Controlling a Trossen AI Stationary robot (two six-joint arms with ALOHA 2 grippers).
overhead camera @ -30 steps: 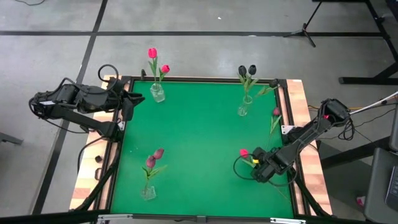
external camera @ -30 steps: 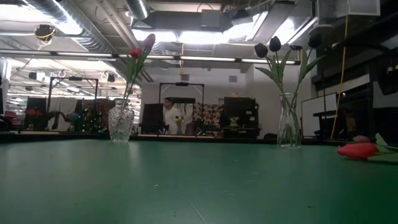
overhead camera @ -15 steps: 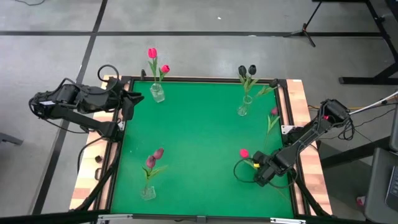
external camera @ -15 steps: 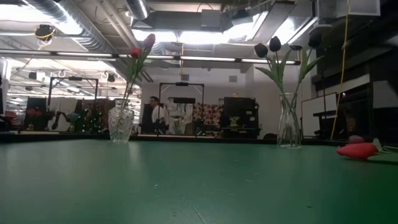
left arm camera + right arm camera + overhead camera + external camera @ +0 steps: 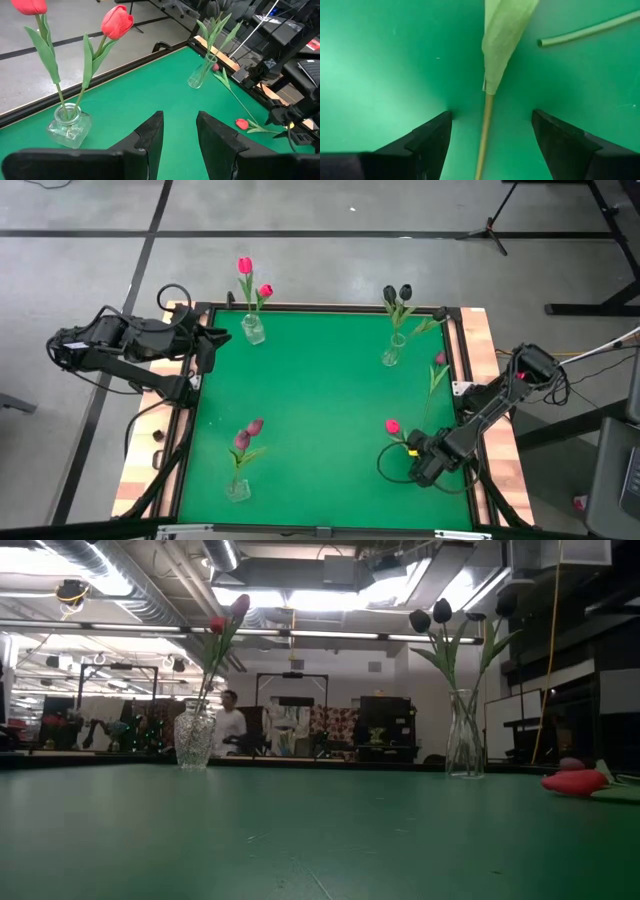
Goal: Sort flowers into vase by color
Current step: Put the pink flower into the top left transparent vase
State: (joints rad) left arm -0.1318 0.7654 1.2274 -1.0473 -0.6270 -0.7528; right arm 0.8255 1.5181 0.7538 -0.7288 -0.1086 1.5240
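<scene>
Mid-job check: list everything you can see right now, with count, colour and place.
Table: one, green top, wood rim.
Vases: three, clear glass; far-left, far-right, near-left.
Red tulips: two, in the far-left vase.
Black tulips: four, in the far-right vase.
Maroon tulips: two, in the near-left vase.
Loose red tulip: one, lying on the table near the right side.
Loose maroon tulip: one, lying by the right edge.
Person: one, light top, in the room beyond the table.
Left gripper: open, empty, at the far-left corner.
Right gripper: open, straddling the loose red tulip's stem.
</scene>
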